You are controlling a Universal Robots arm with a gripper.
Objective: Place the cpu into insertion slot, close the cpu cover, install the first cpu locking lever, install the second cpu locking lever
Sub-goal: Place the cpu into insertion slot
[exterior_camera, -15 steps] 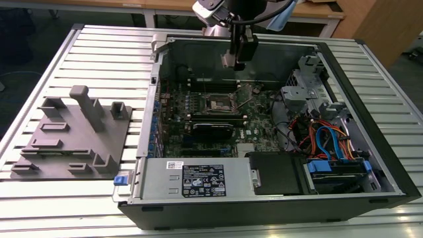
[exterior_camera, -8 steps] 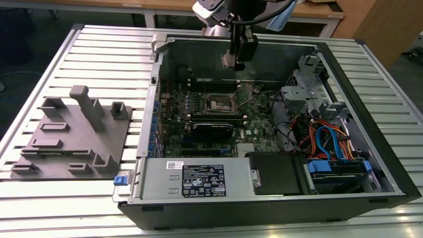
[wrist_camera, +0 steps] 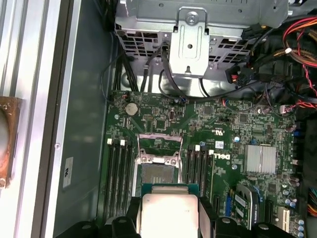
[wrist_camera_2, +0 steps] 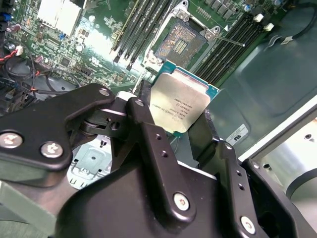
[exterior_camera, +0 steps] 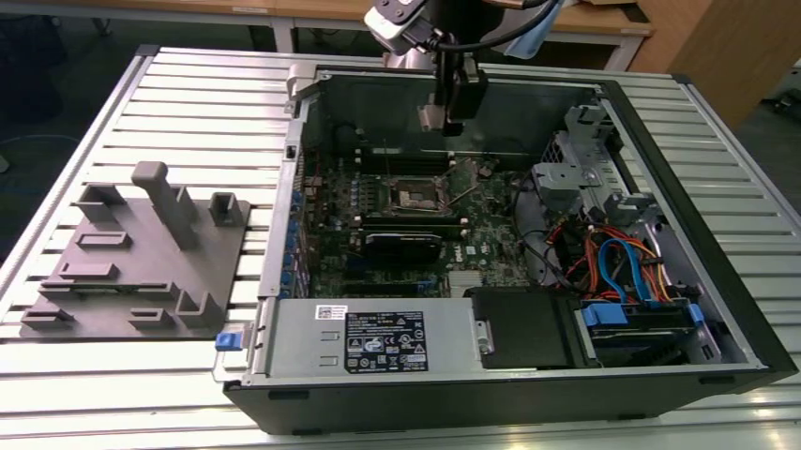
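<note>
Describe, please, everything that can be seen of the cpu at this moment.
The cpu is a flat square chip with a pale silver-grey metal face bearing small print, set on a green base with a teal edge. The end effector is shut on it, its black fingers pressing two opposite edges. It hangs in the air, apart from the open insertion slot, and is not yet seated.
</note>
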